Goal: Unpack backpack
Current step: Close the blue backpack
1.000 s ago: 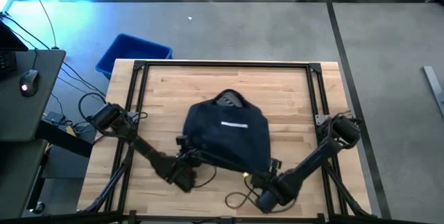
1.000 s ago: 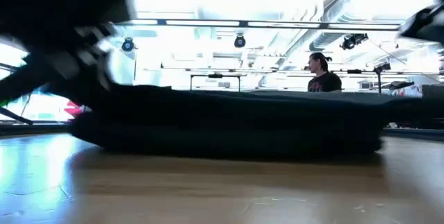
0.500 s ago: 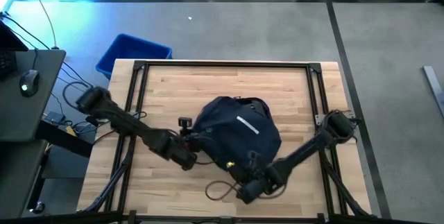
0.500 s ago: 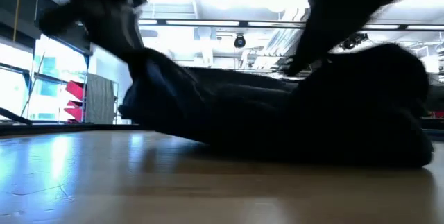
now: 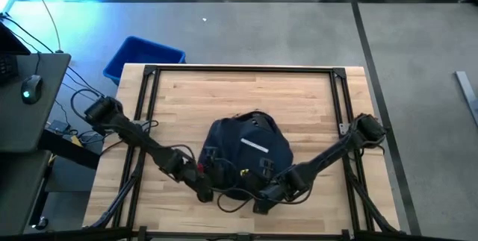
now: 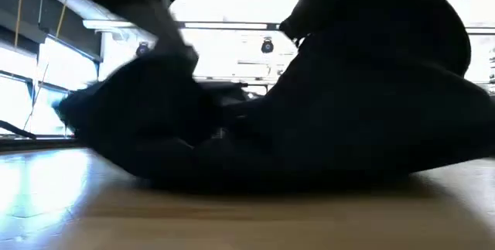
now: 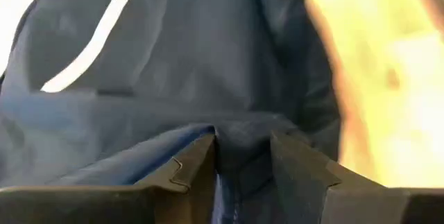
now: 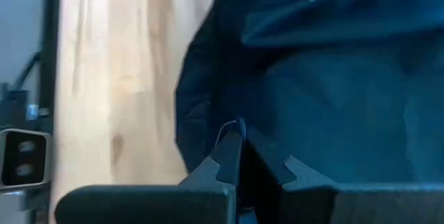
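The dark navy backpack point(image 5: 250, 148) lies bunched on the middle of the wooden table, its white stripe point(image 5: 254, 145) up. In the low view the backpack point(image 6: 371, 87) heaps high on one side. My left gripper point(image 5: 208, 191) is at its near left edge, fingers apart, with a fold of navy fabric point(image 7: 239, 141) in the gap. My right gripper point(image 5: 263, 196) is shut at the backpack's near edge. My left gripper's fingers point(image 7: 198, 165) stand on either side of a fold of the backpack's fabric, slanting down from the near left; I cannot tell whether they touch it. My right gripper pinches the backpack's near edge between its two fingertips, where a thin pale loop point(image 8: 232, 127) sticks out. The fingers slant down from the near right. The navy fabric point(image 8: 333, 92) rises past the fingers.
A black cable loop point(image 5: 233, 204) hangs from my right gripper by the table's near edge, between the two grippers. A blue bin point(image 5: 142, 56) stands on the floor past the table's far left corner. A desk with a mouse point(image 5: 30, 88) is at the left.
My right gripper has gone up and toward the table's left along the near edge, keeping its hold. The backpack, flat a second ago, has been drawn up into a heap and turned a little. My left gripper has risen and tipped up at the backpack's near left edge.
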Robot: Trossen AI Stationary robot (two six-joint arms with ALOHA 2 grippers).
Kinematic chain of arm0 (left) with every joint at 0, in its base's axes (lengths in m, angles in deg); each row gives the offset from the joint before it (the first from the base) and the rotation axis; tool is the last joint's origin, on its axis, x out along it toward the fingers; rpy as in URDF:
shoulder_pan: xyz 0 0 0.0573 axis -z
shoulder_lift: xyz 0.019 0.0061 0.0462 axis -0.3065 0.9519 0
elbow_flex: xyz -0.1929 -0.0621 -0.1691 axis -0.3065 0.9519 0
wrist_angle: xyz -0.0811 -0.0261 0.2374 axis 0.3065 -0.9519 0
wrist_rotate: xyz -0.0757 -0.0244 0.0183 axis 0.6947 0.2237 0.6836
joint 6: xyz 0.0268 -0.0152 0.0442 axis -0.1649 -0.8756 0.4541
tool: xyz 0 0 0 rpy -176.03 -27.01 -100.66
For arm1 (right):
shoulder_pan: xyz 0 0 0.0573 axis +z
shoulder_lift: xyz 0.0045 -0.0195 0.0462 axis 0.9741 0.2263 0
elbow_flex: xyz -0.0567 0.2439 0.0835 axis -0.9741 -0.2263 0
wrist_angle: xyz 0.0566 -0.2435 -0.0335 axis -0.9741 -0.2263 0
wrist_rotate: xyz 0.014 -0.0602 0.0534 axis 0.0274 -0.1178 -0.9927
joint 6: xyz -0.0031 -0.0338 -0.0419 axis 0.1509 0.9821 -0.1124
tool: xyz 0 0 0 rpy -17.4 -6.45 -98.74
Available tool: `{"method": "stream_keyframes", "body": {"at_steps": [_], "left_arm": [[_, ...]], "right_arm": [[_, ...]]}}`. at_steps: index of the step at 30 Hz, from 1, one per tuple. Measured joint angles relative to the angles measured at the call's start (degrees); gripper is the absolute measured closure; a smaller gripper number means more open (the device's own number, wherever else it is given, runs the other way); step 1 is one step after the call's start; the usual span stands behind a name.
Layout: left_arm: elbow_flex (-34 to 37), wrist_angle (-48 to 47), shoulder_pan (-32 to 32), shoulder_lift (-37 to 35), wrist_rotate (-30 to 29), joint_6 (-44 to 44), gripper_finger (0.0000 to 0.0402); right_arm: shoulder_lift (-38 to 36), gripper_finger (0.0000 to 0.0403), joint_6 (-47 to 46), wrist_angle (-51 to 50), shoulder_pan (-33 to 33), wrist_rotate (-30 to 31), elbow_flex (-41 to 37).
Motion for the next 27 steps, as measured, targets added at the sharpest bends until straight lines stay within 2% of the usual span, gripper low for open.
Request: {"method": "stream_keyframes", "body": {"at_steps": [4,7,9,11,13,18,24,27], "left_arm": [[0.0,-14.8,-0.8,3.2,-6.0,-6.4,0.0284],[0.0,-26.5,-2.3,4.1,-15.6,-11.0,0.0284],[0.0,-31.0,-4.3,4.0,-21.9,-13.3,0.0284],[0.0,-33.0,-6.2,2.4,-24.3,-12.7,0.0284],[0.0,-33.6,-7.4,-0.1,-23.3,-8.0,0.0284],[0.0,-33.4,-7.3,-8.4,-15.1,2.2,0.0284],[-0.1,-33.2,-4.3,-19.9,-5.2,3.2,0.0284],[-0.1,-30.0,-3.0,-22.9,0.3,1.0,0.0284]], "right_arm": [[0.0,0.0403,-4.8,-0.3,1.8,0.0,0.0],[0.0,0.0403,-7.2,-0.9,2.6,0.8,0.0],[0.0,0.0403,-7.1,-0.3,2.7,1.6,0.0],[0.0,0.0403,-6.2,1.4,2.4,2.9,0.0],[0.0,0.0403,-5.0,4.1,2.2,5.3,0.0],[0.0,0.0403,-2.0,8.6,0.6,5.0,0.0],[0.0,0.0403,-1.0,8.9,-1.8,6.5,0.0],[0.0,0.0403,-0.2,9.0,-2.5,6.3,0.0]]}}
